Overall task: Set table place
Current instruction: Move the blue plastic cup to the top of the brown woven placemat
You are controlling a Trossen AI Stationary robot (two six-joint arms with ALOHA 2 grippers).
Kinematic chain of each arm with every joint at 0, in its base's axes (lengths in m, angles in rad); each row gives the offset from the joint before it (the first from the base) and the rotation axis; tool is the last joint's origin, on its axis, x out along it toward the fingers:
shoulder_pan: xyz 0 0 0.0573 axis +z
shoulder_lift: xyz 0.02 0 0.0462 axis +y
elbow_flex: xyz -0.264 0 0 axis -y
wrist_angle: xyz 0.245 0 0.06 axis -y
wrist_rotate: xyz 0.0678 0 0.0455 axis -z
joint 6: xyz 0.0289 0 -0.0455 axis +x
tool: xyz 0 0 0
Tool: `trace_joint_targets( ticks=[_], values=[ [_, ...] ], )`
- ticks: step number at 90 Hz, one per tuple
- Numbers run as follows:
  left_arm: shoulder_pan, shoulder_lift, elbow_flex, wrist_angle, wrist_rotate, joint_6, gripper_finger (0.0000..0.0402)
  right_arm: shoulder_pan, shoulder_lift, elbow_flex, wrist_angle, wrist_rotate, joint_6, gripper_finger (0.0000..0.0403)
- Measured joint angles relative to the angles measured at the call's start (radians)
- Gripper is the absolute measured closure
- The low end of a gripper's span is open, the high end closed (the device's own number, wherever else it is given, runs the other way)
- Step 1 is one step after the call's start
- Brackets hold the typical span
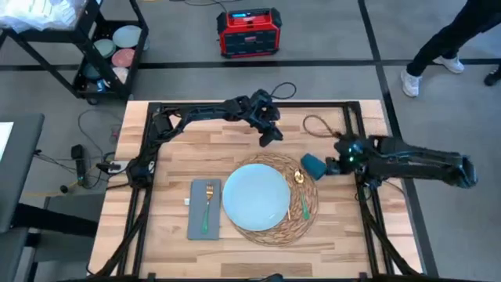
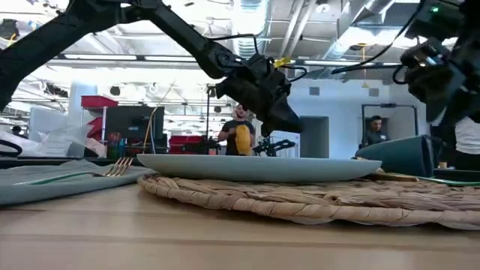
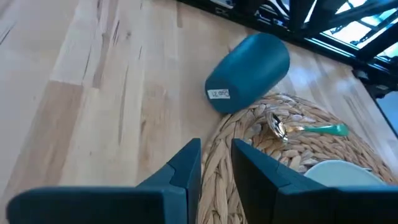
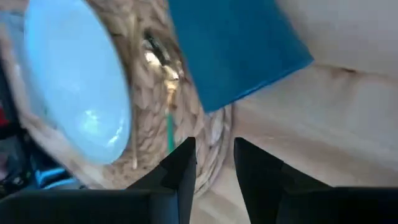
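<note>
Counter [image 1: 172, 160]: light plank top with a black rail frame, filling the middle of the high view.
Placemat [image 1: 310, 210]: round woven wicker, lower centre of the high view, lying flat on the counter.
Plate [image 1: 256, 197]: pale blue, resting on the placemat, set toward its left side.
Spoon [image 1: 301, 192]: gold bowl and green handle, lying on the placemat's right part, just beside the plate.
Napkin [image 1: 196, 223]: grey rectangle, left of the placemat, flat on the counter.
Fork [image 1: 207, 207]: gold tines and green handle, lying lengthwise on the napkin.
Cup [image 1: 313, 165]: teal, tipped on its side at the placemat's upper right edge; a small white label shows on it in the left wrist view.
Left pincer [image 1: 270, 138]: above centre of the high view, over bare counter just beyond the placemat's upper edge; fingers a narrow gap apart, nothing between them.
Right pincer [image 1: 332, 166]: right of centre, just beside the cup; fingers slightly parted and holding nothing, tips short of the cup.
Background: two people stand in the room behind, seen in the low view.
</note>
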Motion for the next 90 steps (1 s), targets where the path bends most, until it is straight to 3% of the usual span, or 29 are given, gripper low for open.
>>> trace_joint_targets(
  ticks=[29, 59, 67, 77, 90],
  values=[
    [-0.001, 0.000, 0.000, -0.022, 0.000, 0.008, 0.0331, 0.028, 0.003, -0.134, 0.230, 0.074, 0.099, 0.0304],
    [-0.001, 0.000, 0.000, -0.028, -0.001, 0.008, 0.0331, -0.071, 0.002, -0.273, 0.524, 0.142, 0.112, 0.0283],
    [0.000, 0.000, 0.000, -0.030, -0.002, 0.007, 0.0331, -0.097, 0.003, -0.295, 0.560, 0.186, 0.101, 0.0308],
    [-0.001, 0.000, 0.000, -0.046, -0.002, -0.001, 0.0331, -0.108, 0.004, -0.294, 0.618, 0.265, 0.027, 0.0382],
    [0.000, 0.000, 0.000, -0.075, -0.003, -0.013, 0.0331, -0.114, 0.005, -0.281, 0.646, 0.312, 0.008, 0.0399]
  ],
)
